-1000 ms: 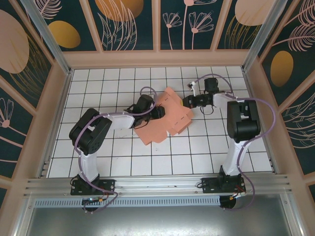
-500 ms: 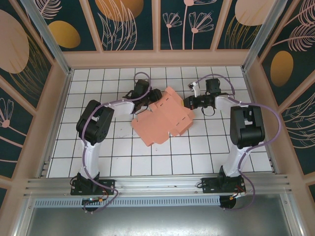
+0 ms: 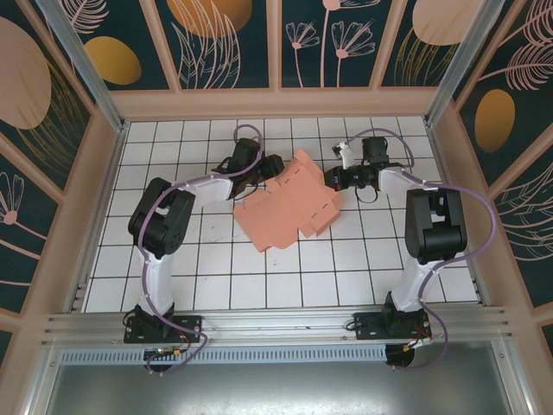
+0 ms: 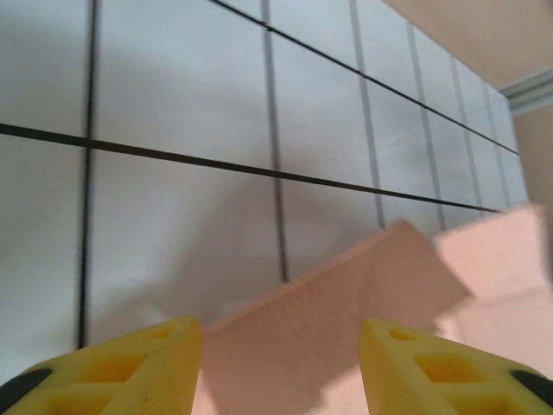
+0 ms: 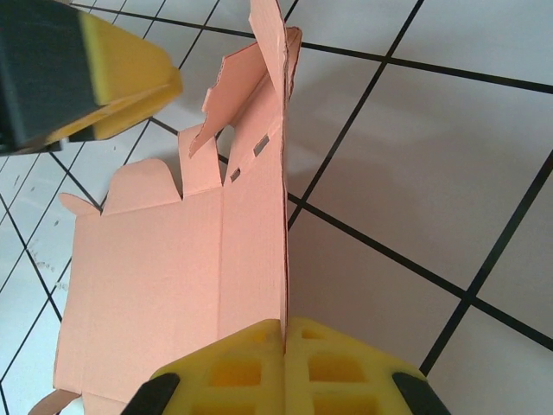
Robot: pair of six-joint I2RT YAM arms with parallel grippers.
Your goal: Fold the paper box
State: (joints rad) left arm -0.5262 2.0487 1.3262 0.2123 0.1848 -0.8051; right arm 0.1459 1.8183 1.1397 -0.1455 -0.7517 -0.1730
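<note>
**Fold barely begun: 1 side lifted, rest flat**

Nearest: left arm base & right arm base, bolted at the near edge of the tabletop, which is glossy white tile w/ thin black grid lines.

Mid-tabletop: the paper box, a salmon-pink die-cut sheet of thin matte card, lying skewed to the grid. The main panels lie flat on the tiles w/ faint score creases. There are rounded tabs along 1 side, and small slots & ragged notched flaps toward the far end.

My read on progress: only the right-hand edge panel is lifted, approx upright. No corners are formed and no tabs tucked, so the other walls, end flaps & locking are all left.

Right jaws are fully closed, w/ the yellow waffle-moulded pads pinching that lifted panel's edge.

Farther: left jaws are approx half open at the sheet's far-left corner. Their pads stand apart w/ a slightly raised flap ahead between them, and nothing is clamped.

Beyond: a wood-tone back rail and dark floral wall panels.
</note>
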